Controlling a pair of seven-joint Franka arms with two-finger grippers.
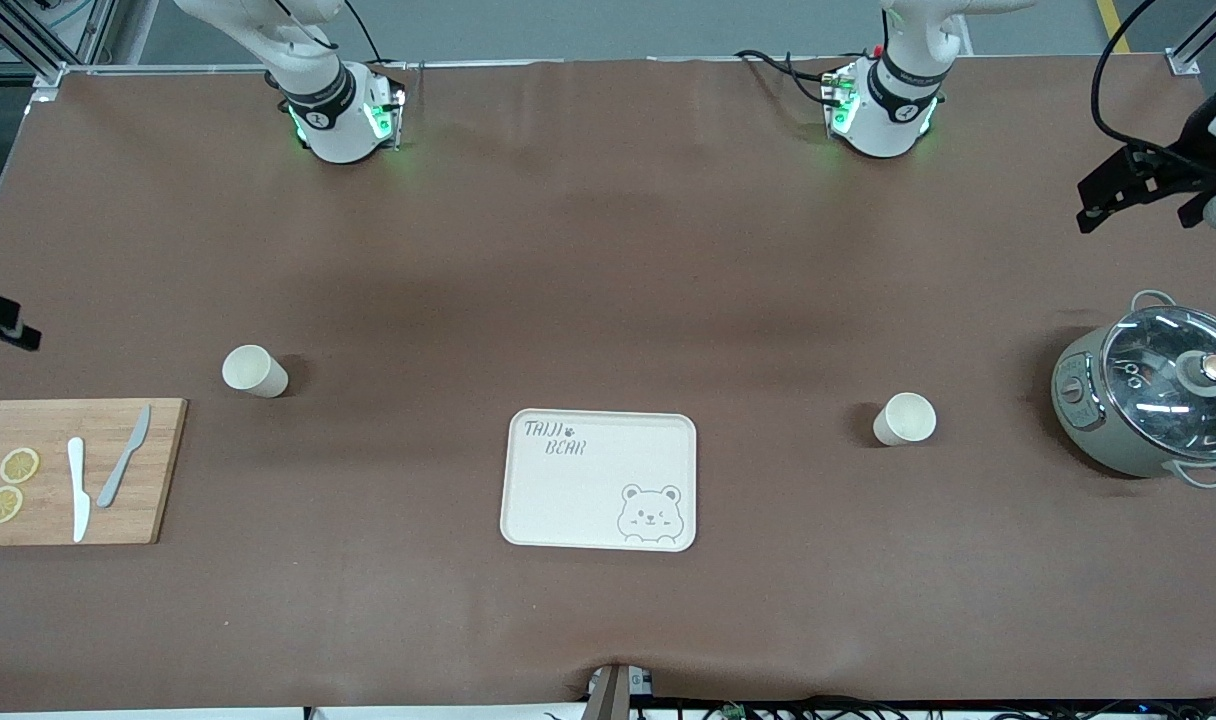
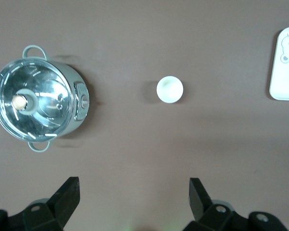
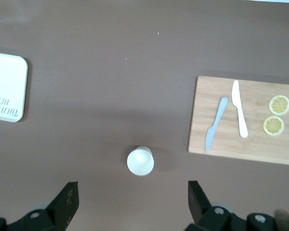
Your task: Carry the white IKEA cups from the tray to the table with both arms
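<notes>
Two white IKEA cups stand upright on the brown table. One cup (image 1: 255,371) (image 3: 140,160) is toward the right arm's end, the other cup (image 1: 905,419) (image 2: 170,89) toward the left arm's end. Between them, a little nearer the front camera, lies the cream bear-print tray (image 1: 568,500) with nothing on it. My left gripper (image 2: 133,185) hangs open high above bare table beside its cup. My right gripper (image 3: 132,185) is open too, high above the table beside the other cup. Neither gripper touches anything.
A grey pot with a glass lid (image 1: 1153,395) (image 2: 38,98) stands at the left arm's end. A wooden cutting board (image 1: 163,470) (image 3: 253,144) at the right arm's end carries two knives (image 1: 78,488) and two lemon slices (image 1: 18,465). Both arm bases (image 1: 343,115) stand at the table's back edge.
</notes>
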